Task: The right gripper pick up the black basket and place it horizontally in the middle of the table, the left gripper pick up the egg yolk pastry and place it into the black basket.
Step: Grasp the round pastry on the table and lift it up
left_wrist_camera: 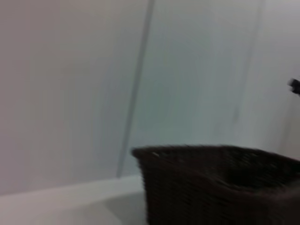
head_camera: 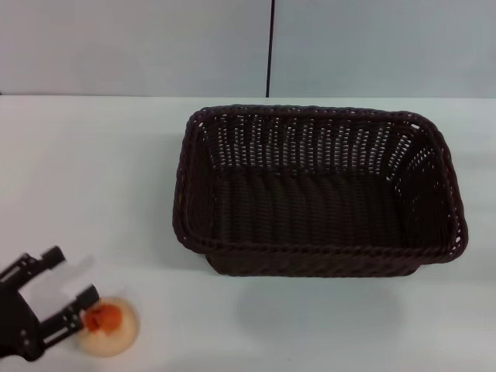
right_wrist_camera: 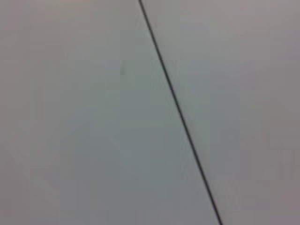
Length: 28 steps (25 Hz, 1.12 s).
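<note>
The black basket (head_camera: 318, 194) stands upright and empty on the white table (head_camera: 93, 170), long side across my view, right of centre. It also shows in the left wrist view (left_wrist_camera: 220, 183). The egg yolk pastry (head_camera: 108, 325) lies on the table at the front left corner, its orange patch facing up. My left gripper (head_camera: 71, 276) is open just left of the pastry. Its nearer fingertip (head_camera: 84, 298) is at the pastry's edge, and the pastry is outside the gap between the fingers. The right gripper is out of view.
A pale wall with a dark vertical seam (head_camera: 270, 46) runs behind the table; the right wrist view shows only this wall and the seam (right_wrist_camera: 178, 108). A small dark shape (left_wrist_camera: 295, 86) sits at the edge of the left wrist view.
</note>
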Motion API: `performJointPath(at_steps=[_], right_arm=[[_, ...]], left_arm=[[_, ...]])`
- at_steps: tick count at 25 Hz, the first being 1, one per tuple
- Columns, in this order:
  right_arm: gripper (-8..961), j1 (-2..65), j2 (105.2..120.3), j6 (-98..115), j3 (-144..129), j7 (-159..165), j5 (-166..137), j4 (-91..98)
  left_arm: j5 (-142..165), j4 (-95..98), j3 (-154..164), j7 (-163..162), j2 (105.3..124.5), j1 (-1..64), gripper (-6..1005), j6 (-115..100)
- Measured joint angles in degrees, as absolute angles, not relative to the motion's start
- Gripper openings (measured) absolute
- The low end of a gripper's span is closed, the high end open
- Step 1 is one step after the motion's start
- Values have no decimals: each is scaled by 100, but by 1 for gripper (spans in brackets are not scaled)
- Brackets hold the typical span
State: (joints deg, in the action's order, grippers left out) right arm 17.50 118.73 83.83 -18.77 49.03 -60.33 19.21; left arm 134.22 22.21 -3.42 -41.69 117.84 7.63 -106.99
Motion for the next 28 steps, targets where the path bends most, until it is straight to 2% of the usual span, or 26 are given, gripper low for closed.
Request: performJointPath(at_steps=[15,26,28], right_arm=[[495,1730,11865,8044,-1277,4579,-5975,1682],[495,1779,11865,7814,-1336,4564,-6012,1664],[495,1784,11864,7813,-1336,4563,-6013,1663]], left_arm=[[13817,2019,-121,-4149,11801,636,809,-10385],[14102,1908,-17,-4207,11791,726,661,-10146],[14115,1907,-17,-4182,11791,728,578,-10150]])
